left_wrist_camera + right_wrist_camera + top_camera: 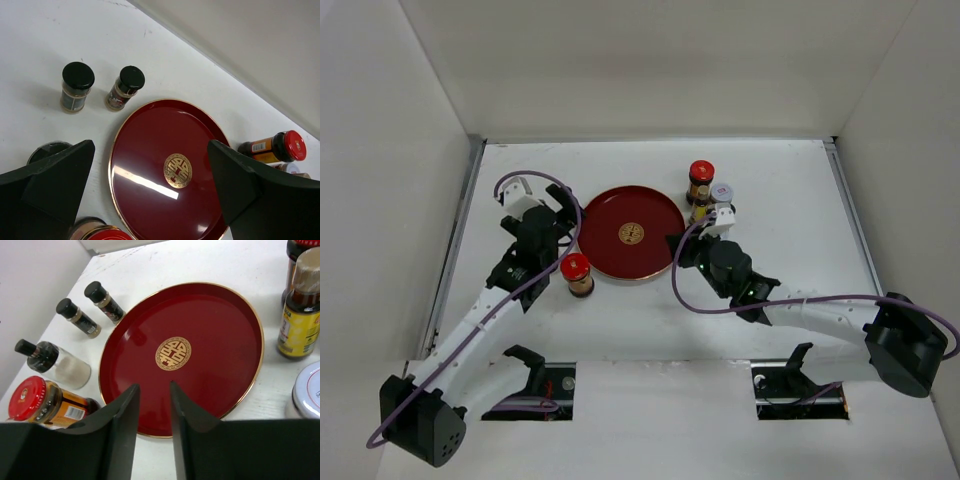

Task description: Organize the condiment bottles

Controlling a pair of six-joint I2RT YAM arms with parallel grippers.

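The round red tray (632,233) lies mid-table with nothing on it. My left gripper (566,218) hangs open and empty at its left rim, a red-lidded amber jar (577,275) just beside it. In the left wrist view, two black-capped bottles (77,86) (125,87) stand beyond the tray (150,145). My right gripper (680,250) sits at the tray's right rim, jaws narrowly apart with nothing between them. Right of the tray stand a second red-lidded jar (700,180), a white-lidded jar (722,192) and a slim gold-capped bottle (700,212).
In the right wrist view a clear shaker with a black cap (55,362) lies left of the tray (210,340), beside the red-lidded jar (45,402). White walls close in the table on three sides.
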